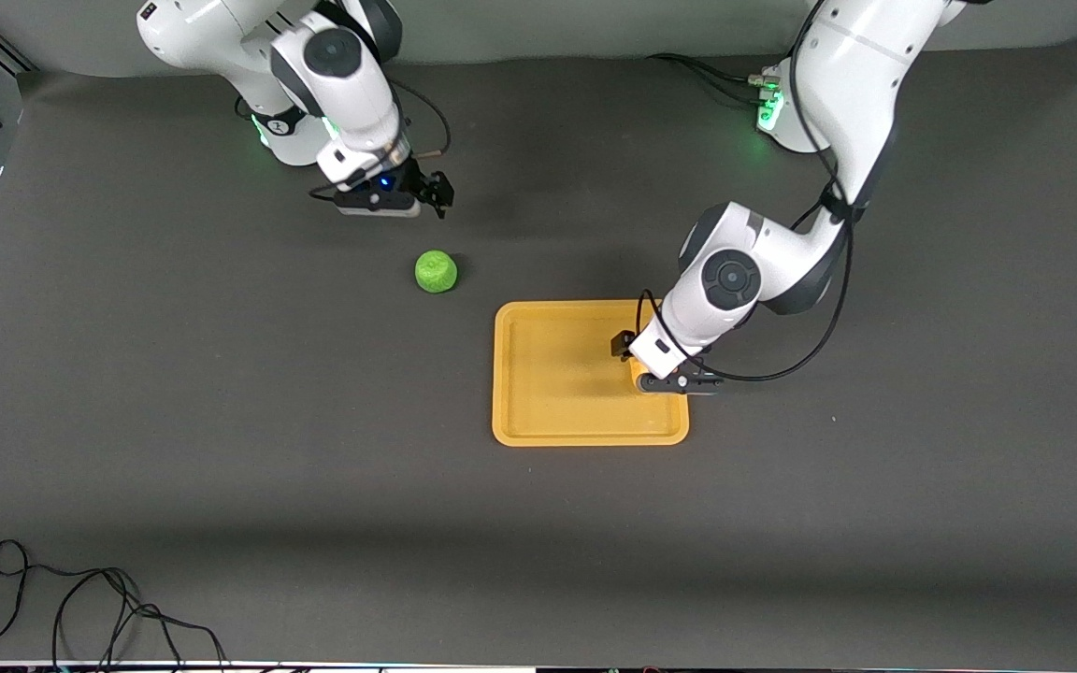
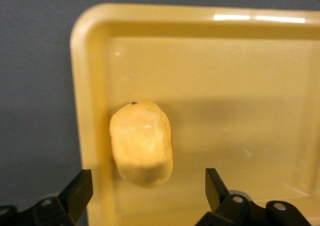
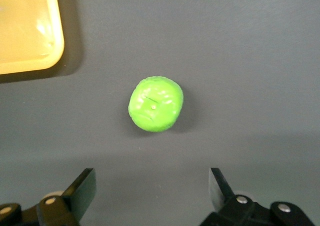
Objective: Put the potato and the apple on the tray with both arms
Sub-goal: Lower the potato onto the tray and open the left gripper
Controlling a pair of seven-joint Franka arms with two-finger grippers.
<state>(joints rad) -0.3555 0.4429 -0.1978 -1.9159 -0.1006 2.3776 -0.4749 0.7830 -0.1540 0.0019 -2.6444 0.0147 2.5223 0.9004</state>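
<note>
Potato (image 2: 142, 142) in tray (image 1: 548, 411) beneath released left gripper (image 2: 149, 186); right gripper (image 3: 152, 188) spread over apple (image 1: 436, 271) (loose cable (image 1: 80, 608) along table's near edge).

Round bright-green apple (image 3: 155, 104) below my right claw (image 3: 152, 196).
I see it alone on the dark grey surface (image 3: 240, 61), claw fingers spread, yellow-orange plastic tray (image 3: 27, 31) corner nearby.

A glossy yellow-orange plastic finish is shown by the tray (image 2: 210, 21), with light glints along its rim. A smooth, waxy, pale sheen is seen on the potato (image 2: 142, 142). The green apple (image 3: 155, 104) is finely ridged. The dark tabletop (image 1: 221, 393) is matt.
</note>
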